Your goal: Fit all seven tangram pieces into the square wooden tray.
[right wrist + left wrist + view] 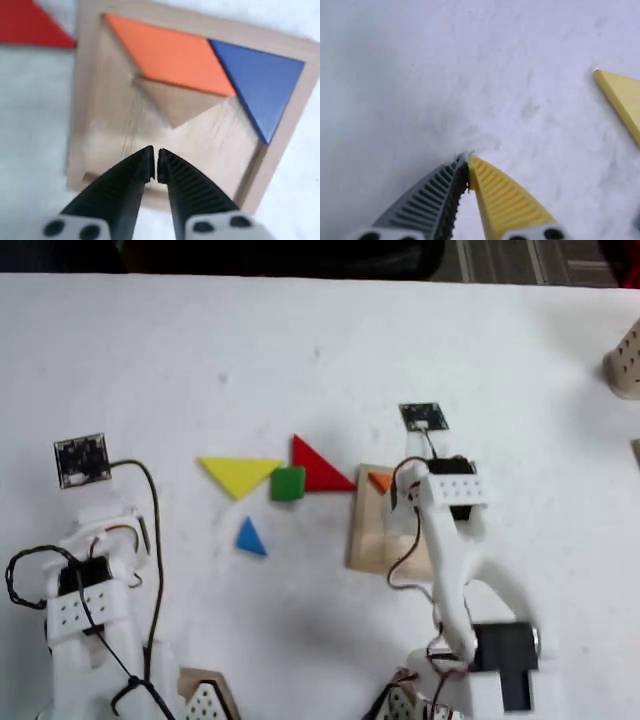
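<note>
The square wooden tray [92,125] holds an orange parallelogram [172,55] and a dark blue triangle [260,82] along one side, with a wood-coloured triangle [180,102] below them. My right gripper [154,156] hovers shut and empty over the tray's bare floor. In the high view the right arm [445,505] covers most of the tray [372,535]. Left of it lie a red triangle [318,468], a green square [287,483], a yellow triangle [238,474] and a small blue triangle [250,537]. My left gripper [468,160] is shut and empty above bare table, with the yellow triangle [622,97] off to one side.
The left arm [85,600] sits at the table's front left with loose black cables [150,540]. A perforated beige object [625,360] stands at the right edge. Two small beige stands [205,698] are at the front. The white table [300,350] stretches behind the pieces.
</note>
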